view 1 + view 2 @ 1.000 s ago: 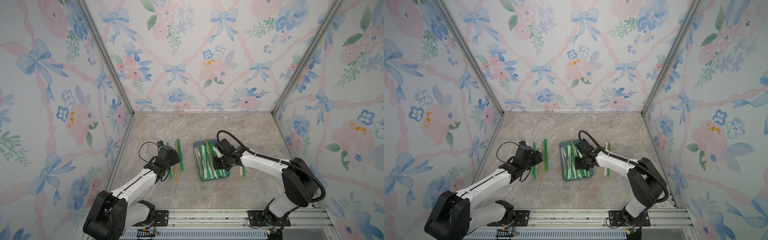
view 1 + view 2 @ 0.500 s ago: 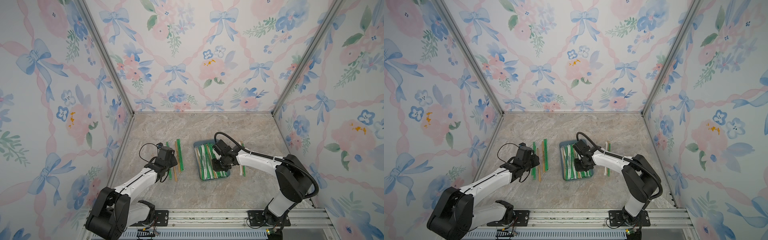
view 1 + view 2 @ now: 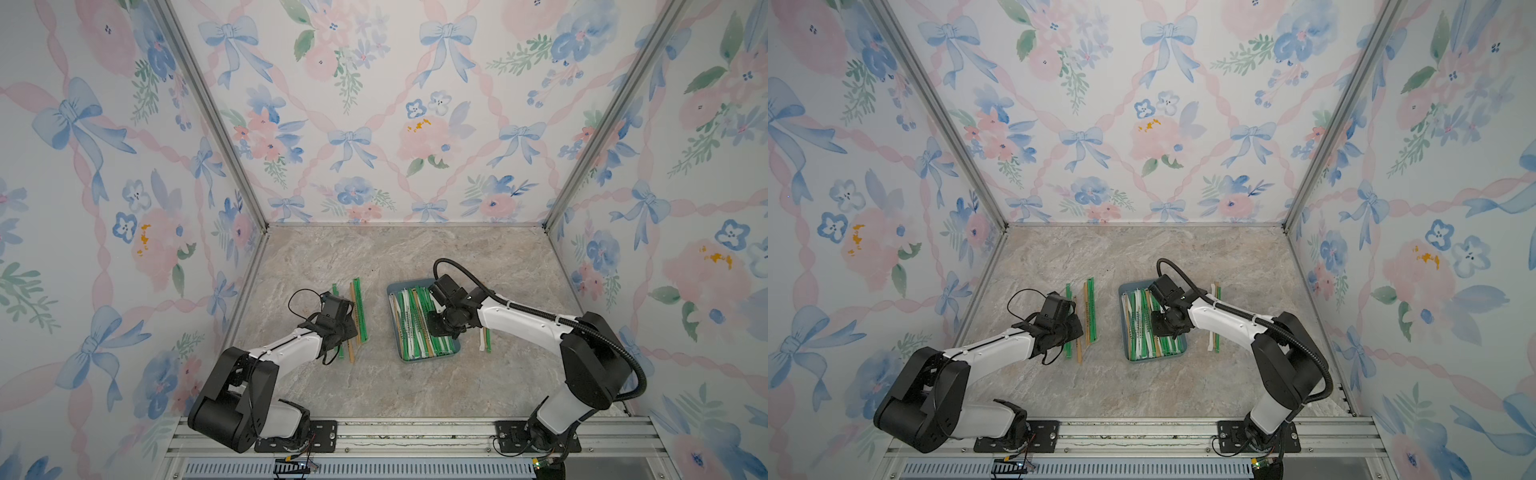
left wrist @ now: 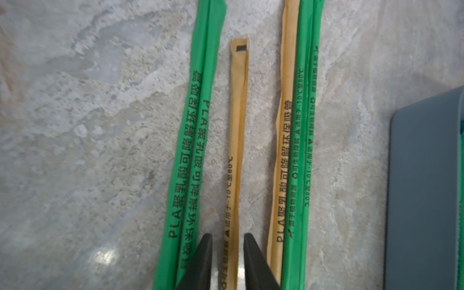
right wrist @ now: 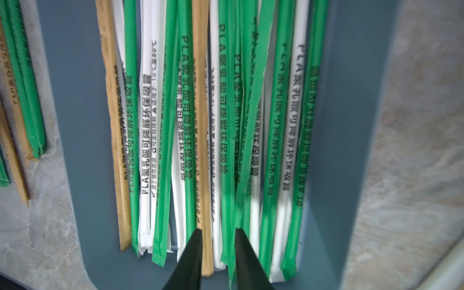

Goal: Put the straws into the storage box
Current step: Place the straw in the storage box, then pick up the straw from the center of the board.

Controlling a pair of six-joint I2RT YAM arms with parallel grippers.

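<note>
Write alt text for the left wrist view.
Two dark fingers straddle a thin tan straw lying on the marble table, not yet pinching it. A green straw lies on one side, tan and green straws on the other; the storage box shows beyond those.

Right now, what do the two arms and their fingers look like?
Both the left arm and the right arm have smooth white shells between bulky black joints and black wrist housings. A thin black wire loops loose at the left wrist; a thick ribbed black hose runs along the right arm. The left fingers and right fingers are matte black wedges tapering to blunt tips.
</note>
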